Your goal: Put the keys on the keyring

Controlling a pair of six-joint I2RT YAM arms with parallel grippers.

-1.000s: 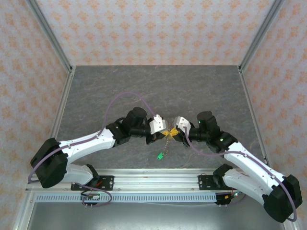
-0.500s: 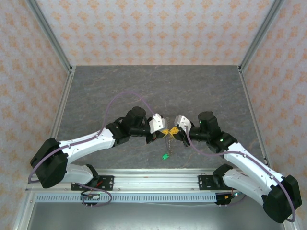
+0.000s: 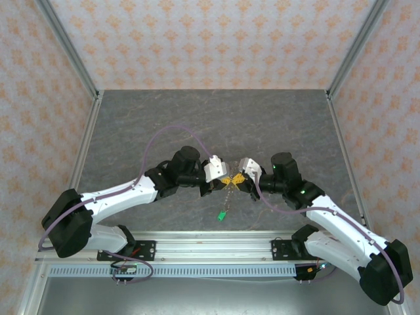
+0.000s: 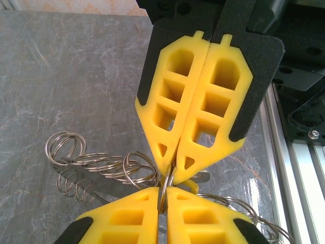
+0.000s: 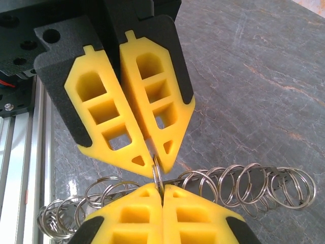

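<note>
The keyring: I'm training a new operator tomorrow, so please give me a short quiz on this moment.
1. True or false: the left claw is wide open.
2. The tag is: A red, B green, C blue?
3. What do the left claw and the right claw both have between their fingers, tip to tip?
Key: 1 false; 2 B; 3 a metal ring of the keyring.

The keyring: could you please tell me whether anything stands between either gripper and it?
Nothing visible does. The left gripper and the right gripper meet tip to tip, the right one shut directly on one ring of the keyring and the left one slightly open around it, with no other object between them.
</note>
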